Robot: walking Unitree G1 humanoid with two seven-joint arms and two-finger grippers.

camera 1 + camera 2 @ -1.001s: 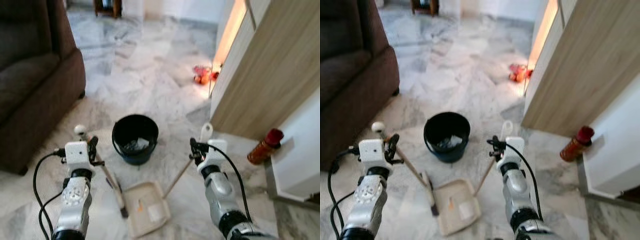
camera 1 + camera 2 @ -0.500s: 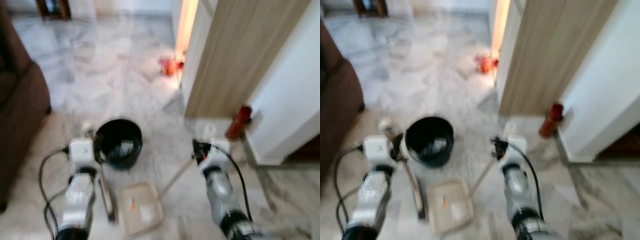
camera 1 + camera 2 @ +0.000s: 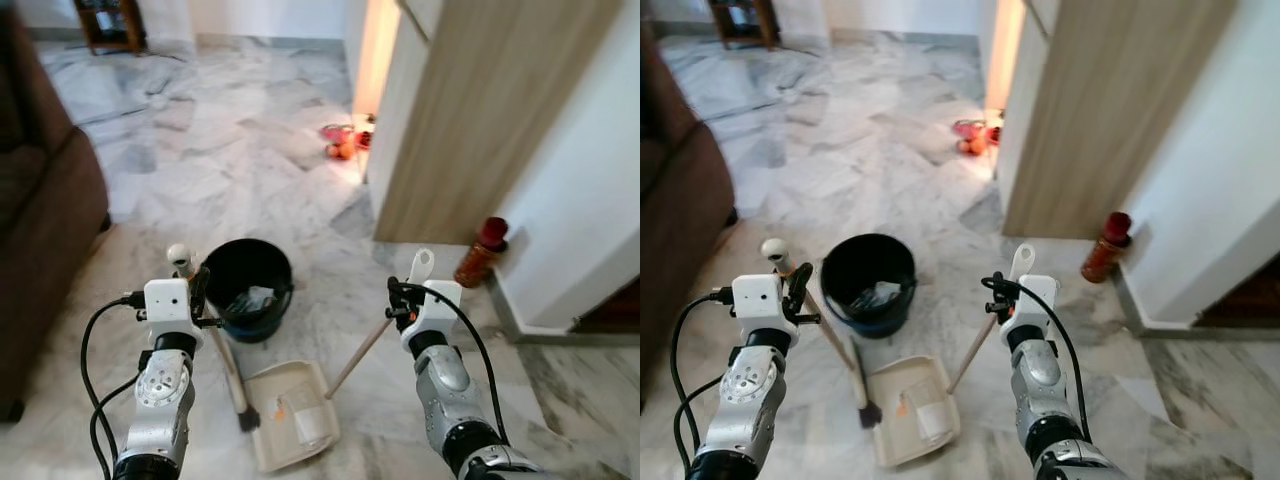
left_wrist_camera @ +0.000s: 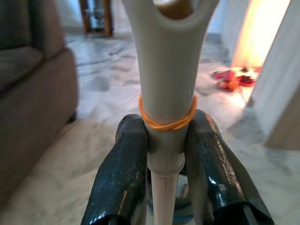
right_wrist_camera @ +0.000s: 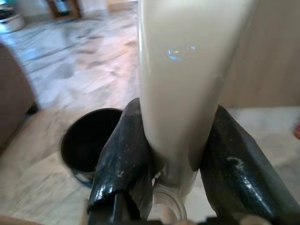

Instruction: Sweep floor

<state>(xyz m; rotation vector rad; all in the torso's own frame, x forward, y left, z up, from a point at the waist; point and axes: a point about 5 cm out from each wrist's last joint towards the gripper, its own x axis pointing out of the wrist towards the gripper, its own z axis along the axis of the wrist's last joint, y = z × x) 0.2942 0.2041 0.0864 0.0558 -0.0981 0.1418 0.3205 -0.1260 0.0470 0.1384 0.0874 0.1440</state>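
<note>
Both jaws are clamped high on light, stiff handles, left gripper (image 4: pixel 165 164) on the broom (image 3: pixel 222 360), right gripper (image 5: pixel 180 159) on the dustpan (image 3: pixel 292 428), so the heads may swing

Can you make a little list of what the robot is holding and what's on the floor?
left gripper: shut on the broom handle
right gripper: shut on the dustpan handle
dustpan: held just above the marble floor, with scraps in it
bucket: black, just beyond the dustpan, with rubbish inside
red bottle: standing by the white wall
sofa: brown, on the robot's left
</note>
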